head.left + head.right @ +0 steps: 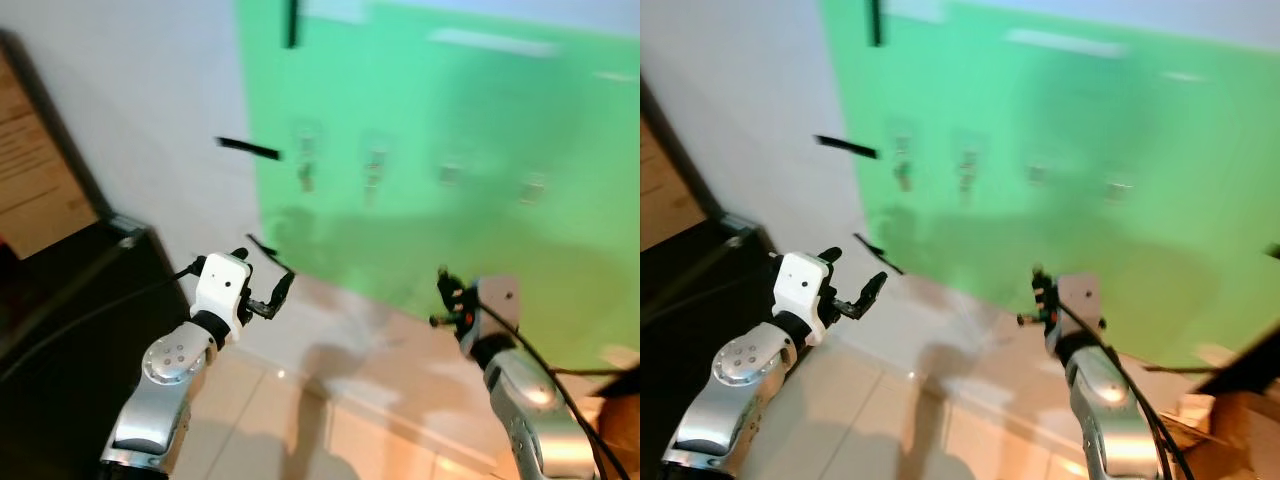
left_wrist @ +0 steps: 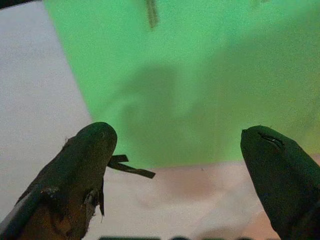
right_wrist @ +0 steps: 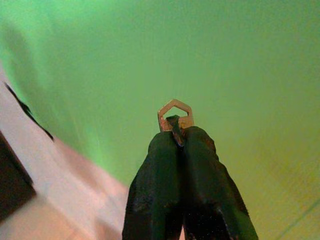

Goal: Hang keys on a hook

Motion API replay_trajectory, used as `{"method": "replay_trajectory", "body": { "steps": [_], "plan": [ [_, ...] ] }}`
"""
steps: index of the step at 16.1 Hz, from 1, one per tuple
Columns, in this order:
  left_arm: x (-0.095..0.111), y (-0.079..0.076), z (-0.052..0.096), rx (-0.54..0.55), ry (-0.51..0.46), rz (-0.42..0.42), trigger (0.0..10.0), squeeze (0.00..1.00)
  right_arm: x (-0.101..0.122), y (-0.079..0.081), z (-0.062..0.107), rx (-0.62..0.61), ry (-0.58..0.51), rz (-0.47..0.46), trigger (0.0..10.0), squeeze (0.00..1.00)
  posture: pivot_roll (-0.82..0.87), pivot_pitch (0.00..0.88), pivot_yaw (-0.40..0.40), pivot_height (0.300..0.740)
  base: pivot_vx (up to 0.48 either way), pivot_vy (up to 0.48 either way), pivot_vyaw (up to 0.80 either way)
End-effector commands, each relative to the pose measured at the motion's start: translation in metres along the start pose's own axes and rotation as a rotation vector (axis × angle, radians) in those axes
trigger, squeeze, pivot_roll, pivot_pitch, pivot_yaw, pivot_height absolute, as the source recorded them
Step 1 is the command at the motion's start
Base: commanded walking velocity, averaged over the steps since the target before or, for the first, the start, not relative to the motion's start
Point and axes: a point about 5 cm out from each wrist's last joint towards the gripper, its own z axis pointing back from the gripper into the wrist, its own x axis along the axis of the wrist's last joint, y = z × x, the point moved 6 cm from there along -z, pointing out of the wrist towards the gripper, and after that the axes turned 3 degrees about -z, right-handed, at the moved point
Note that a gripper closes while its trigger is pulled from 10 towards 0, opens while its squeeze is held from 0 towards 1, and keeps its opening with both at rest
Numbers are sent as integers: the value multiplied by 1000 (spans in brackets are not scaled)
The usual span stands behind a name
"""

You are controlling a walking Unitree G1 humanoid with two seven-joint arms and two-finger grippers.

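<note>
A row of several small metal hooks [image 1: 374, 168] is fixed across the green wall panel [image 1: 470, 120], blurred in the eye views. My right gripper [image 1: 445, 296] is raised in front of the lower part of the panel, below the right-hand hooks. Its fingers [image 3: 182, 165] are shut on the keys, and a hexagonal metal key ring [image 3: 175, 114] sticks out past the tips. My left gripper [image 1: 268, 278] is held up at the left near the panel's lower left corner, open, with nothing between its fingers [image 2: 85, 165].
A dark cabinet [image 1: 70, 300] stands at the left against the white wall. Strips of black tape [image 1: 248, 149] hold the green panel's left edge. Beige floor tiles [image 1: 300, 430] lie below, and cardboard clutter [image 1: 620, 410] sits at the lower right.
</note>
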Motion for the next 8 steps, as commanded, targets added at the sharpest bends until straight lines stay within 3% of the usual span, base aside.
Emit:
{"method": "replay_trajectory", "body": {
  "steps": [1,4,6,8],
  "plan": [
    [-2,8,4,5,11,-14,10000,153,18,19,-4,77,-72,-1,10000,0,-63,0,16,740,0,0,0],
    [-1,0,9,-101,16,-45,10000,161,37,27,-11,114,-143,75,10000,0,-57,0,10,740,0,0,0],
    [1,-9,14,-203,27,-64,10000,165,56,25,-17,79,-220,239,10000,0,-54,0,5,740,0,0,0],
    [0,-14,17,-255,37,-72,10000,161,72,16,-19,2,-279,319,10000,0,-55,0,2,740,0,0,0]
  ]
}}
